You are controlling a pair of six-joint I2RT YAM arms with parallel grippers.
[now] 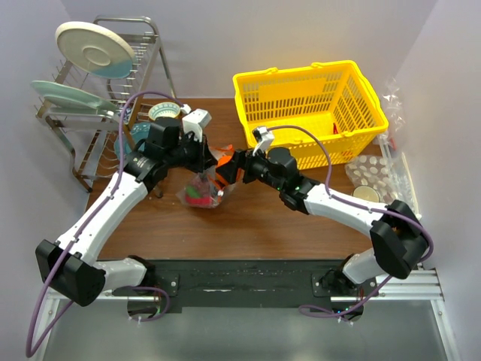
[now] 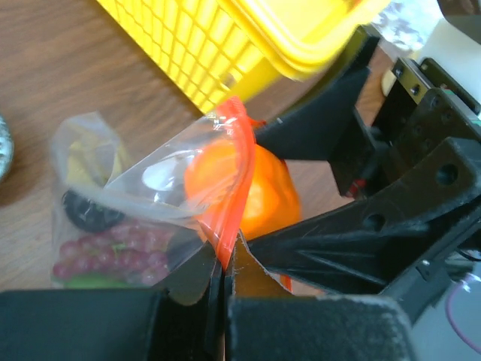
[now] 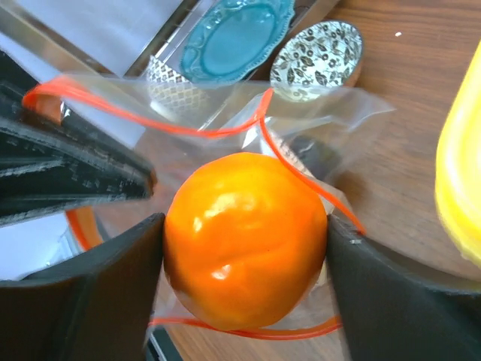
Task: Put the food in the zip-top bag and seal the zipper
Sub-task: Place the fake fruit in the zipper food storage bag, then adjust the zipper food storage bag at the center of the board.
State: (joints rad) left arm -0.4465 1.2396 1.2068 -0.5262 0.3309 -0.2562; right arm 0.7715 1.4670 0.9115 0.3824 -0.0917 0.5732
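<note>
No writing can be read anywhere. A white patch (image 2: 158,177) is seen on the zip-top bag (image 2: 143,192), but its print is too blurred to be made out.

The bag is held up over the wooden table (image 1: 255,226), between the two arms and just in front of the yellow basket (image 1: 301,77). Its zipper (image 2: 237,169) is pinched by the left gripper (image 2: 225,263), whose fingers are pressed together on the red-orange strip, so that one side of the mouth is lifted. The orange (image 3: 244,241) is clamped in the right gripper (image 3: 244,252), both pads lying against its sides as far as can be seen. The orange is placed at the mouth of the bag, with the strip looped above and below it. Deeper in the bag, the grapes (image 2: 113,252), the dark round fruit (image 2: 90,213) and the green vegetable (image 2: 94,281) are seen lying together at its bottom.

Behind the bag, a teal plate (image 3: 233,34) and a patterned bowl (image 3: 316,53) are set near the wire dish rack (image 1: 105,101), in which two pale plates are propped. Crinkled clear packaging with round dimples (image 1: 372,177) is laid at the right edge of the table. Part of the left wrist view is blocked by the black body of the right gripper and by the basket's wall.
</note>
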